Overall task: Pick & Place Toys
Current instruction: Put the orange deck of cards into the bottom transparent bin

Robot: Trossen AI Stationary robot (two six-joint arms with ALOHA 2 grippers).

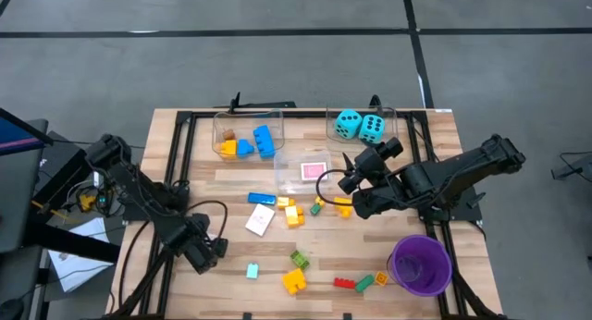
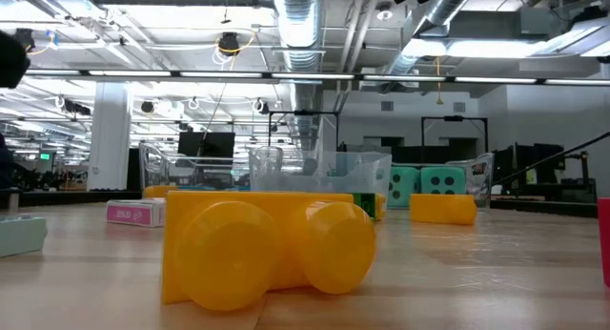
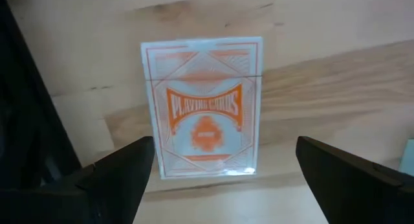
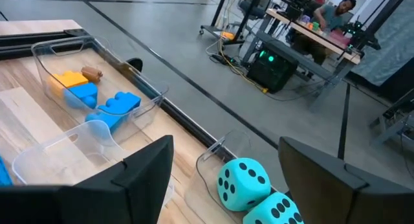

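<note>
My left end effector (image 3: 220, 169) is spread wide and empty over the near-left desk (image 1: 185, 278), card pack (image 3: 204, 107) flat on the wood just ahead of its fingers (image 3: 119, 166). My right end effector (image 4: 226, 169) is partly open, holding nothing, up over the middle clear bin (image 1: 303, 170). Turquoise dice (image 1: 360, 126) sit in the far-right bin; loose bricks (image 1: 294, 281) lie scattered near centre.

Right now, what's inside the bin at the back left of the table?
The left bin holds blue bricks, a yellow brick and a small brown piece. Whether anything lies beneath the bricks is hidden.
</note>
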